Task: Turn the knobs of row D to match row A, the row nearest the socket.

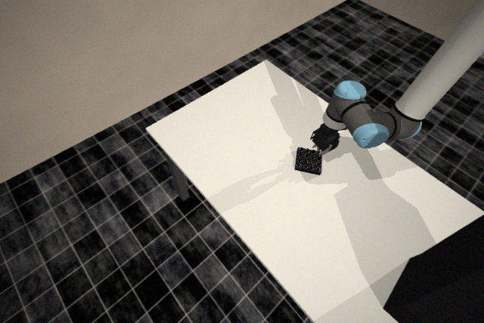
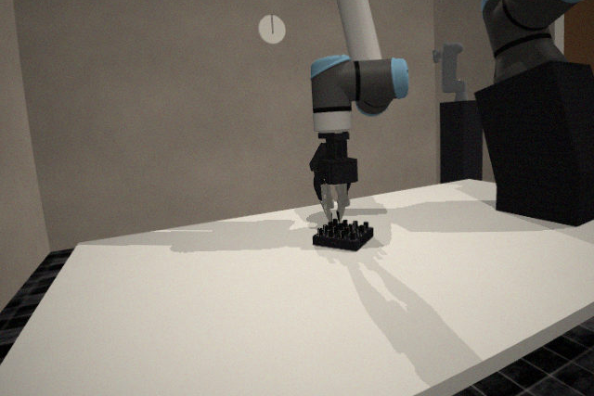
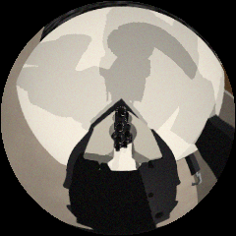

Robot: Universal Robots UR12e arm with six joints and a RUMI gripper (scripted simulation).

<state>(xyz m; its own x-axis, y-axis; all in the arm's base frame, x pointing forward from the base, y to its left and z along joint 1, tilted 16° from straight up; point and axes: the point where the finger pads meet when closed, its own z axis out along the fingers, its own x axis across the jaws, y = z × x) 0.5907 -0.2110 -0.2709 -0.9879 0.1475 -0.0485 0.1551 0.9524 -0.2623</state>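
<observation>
The small black knob box [image 1: 302, 171] [image 2: 333, 242] lies flat on the white table, with rows of short upright black knobs [image 2: 352, 228] on top. Part of it shows between the fingers in the wrist view, as dark round knobs [image 3: 121, 127]. The knob marks, the row letters and the socket are too small and dark to read. My gripper [image 1: 319, 151] [image 2: 335, 221] [image 3: 121, 112] points down over the far edge of the box in the exterior view. Its fingertips are at about knob-top height, slightly apart with a narrow gap. No held knob can be made out; the tips partly hide that edge.
The white table [image 1: 218, 131] [image 2: 191, 305] carries the box, and shadows of the arm fall across it. A black pedestal [image 1: 442, 272] [image 2: 532, 152] stands at one end. The arm's wrist joints [image 1: 353, 116] [image 2: 355, 84] hang above the box.
</observation>
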